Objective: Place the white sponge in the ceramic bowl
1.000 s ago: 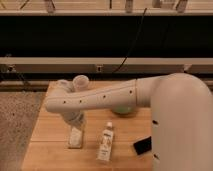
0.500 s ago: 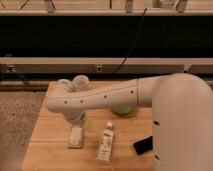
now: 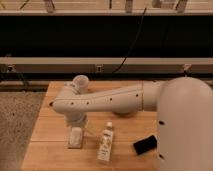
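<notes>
The white sponge lies on the wooden table at the front left. My gripper hangs at the end of the white arm, directly above the sponge and well clear of its top. The arm reaches from the right across the table. The ceramic bowl is hidden behind the arm.
A translucent plastic cup stands at the back left behind the arm. A white labelled bottle lies right of the sponge. A black block lies at the front right. My large white body fills the right side.
The gripper has come down slightly over the sponge. The sponge stays in the same spot on the table.
</notes>
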`<control>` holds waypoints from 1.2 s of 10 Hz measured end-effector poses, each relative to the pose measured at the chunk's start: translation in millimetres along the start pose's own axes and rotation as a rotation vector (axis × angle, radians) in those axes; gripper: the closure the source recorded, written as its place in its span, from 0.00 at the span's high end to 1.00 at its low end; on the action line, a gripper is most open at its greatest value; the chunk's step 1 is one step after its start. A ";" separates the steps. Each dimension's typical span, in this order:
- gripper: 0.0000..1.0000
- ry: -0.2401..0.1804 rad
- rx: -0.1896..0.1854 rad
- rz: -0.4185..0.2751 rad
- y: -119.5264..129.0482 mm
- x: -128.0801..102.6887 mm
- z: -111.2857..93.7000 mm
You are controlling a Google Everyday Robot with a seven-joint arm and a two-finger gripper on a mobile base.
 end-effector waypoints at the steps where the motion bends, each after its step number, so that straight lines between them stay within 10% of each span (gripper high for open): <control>1: 0.80 -0.007 0.012 -0.012 -1.1 1.6 7.3; 8: 0.77 -0.030 -0.005 -0.086 -15.5 8.8 57.1; 12: 0.40 -0.039 -0.016 -0.114 -16.5 10.5 66.0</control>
